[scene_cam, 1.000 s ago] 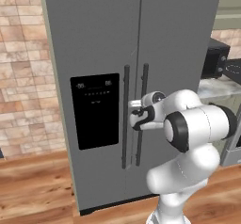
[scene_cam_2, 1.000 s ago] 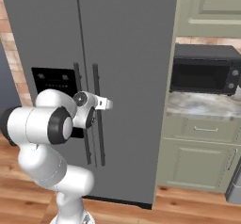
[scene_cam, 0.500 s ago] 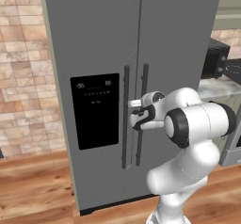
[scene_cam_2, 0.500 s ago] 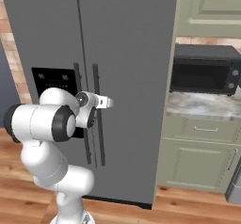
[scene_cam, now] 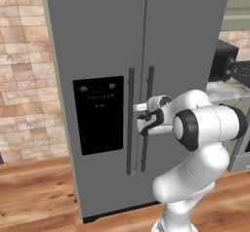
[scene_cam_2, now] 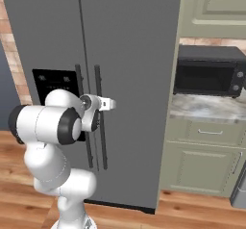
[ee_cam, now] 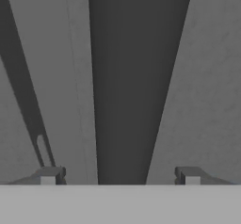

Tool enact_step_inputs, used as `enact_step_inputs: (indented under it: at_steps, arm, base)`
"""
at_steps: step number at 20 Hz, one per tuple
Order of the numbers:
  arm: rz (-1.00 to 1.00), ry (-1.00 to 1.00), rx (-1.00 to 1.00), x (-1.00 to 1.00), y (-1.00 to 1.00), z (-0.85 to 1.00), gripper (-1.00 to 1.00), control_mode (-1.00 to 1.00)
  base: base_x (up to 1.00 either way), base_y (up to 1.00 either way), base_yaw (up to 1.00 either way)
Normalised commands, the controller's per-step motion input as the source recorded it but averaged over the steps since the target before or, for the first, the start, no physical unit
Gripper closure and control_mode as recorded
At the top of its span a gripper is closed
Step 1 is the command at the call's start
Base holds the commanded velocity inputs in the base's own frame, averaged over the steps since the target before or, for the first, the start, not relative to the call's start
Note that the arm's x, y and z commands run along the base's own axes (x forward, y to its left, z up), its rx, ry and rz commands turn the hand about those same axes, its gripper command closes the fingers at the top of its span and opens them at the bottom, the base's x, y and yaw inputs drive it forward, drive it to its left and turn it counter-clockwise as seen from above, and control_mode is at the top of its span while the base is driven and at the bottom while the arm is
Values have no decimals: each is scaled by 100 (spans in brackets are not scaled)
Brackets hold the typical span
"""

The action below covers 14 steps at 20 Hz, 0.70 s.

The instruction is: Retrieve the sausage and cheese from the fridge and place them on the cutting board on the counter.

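Two gripper (ee_cam: 120, 176) tips astride dark bar handle (ee_cam: 136, 77), matte grey fridge (scene_cam: 102, 36).

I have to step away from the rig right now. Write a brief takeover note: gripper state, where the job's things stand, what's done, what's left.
Gripper: jaws open, one fingertip on each side of a dark vertical door handle; nothing gripped yet.
Fridge: both doors shut, so the sausage and cheese can't be seen. From the base cameras, the hand sits at the pair of handles at the door seam, about mid-height.
Counter: to the right of the fridge, with a black microwave on it.
Done: the hand is lined up on the handle.
Left: close on the handle, pull the door open, fetch both foods, place them on the cutting board.
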Motion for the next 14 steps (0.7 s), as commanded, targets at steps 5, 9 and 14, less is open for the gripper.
enact_step_inputs:
  at_steps: [5,9,14]
  arm:
    - [0,0,0,9,-7,-2,100,-100]
    - [0,0,2,-12,-22,-2,100,-100]
    - [-3,0,2,-26,-31,0,100,-100]
  base:
    - [0,0,0]
    - [0,0,0]
    - [0,0,0]
